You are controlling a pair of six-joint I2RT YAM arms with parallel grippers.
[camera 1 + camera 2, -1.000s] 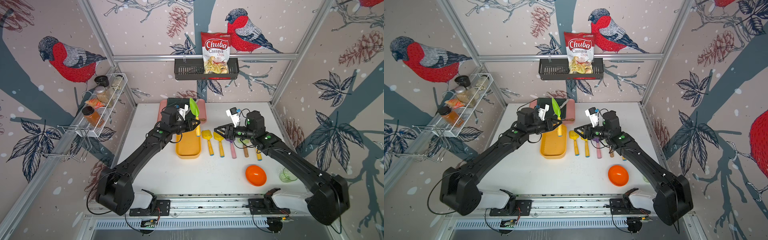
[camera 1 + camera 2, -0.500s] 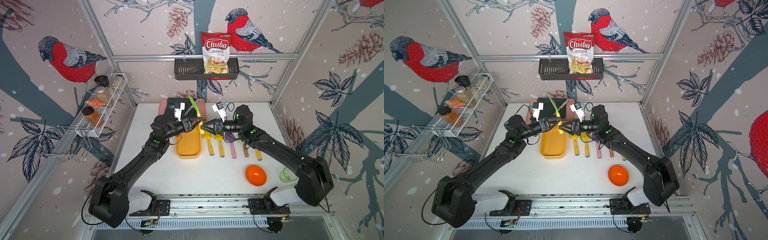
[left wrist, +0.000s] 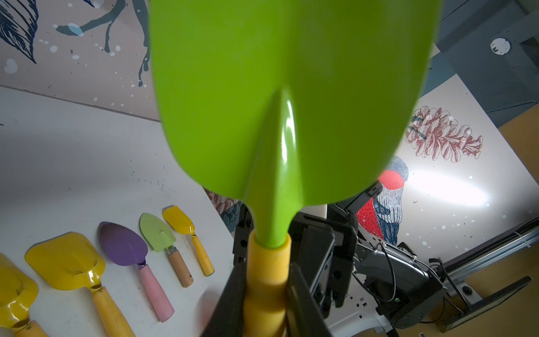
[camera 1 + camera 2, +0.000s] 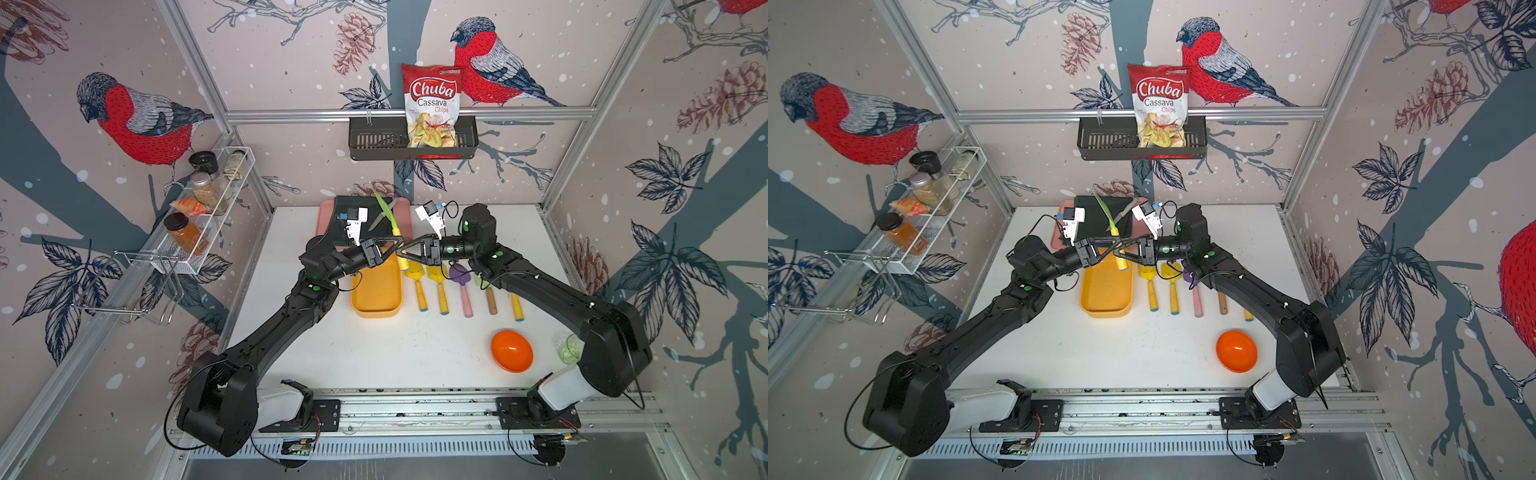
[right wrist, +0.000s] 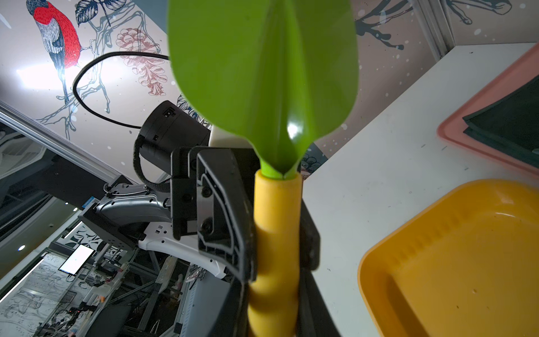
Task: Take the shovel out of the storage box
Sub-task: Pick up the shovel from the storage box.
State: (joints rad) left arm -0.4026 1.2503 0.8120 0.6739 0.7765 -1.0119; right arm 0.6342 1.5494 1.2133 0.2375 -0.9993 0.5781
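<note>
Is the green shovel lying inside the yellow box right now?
No, the green shovel is held upright in the air, clear of the yellow box, its handle clamped by the left pincer and the right pincer.

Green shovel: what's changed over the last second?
The right gripper swung in from above the row of shovels and shut on the yellow handle of the green shovel. The left gripper kept its grip, shovel upright, clear of the storage box. Row and orange bowl unmoved.
</note>
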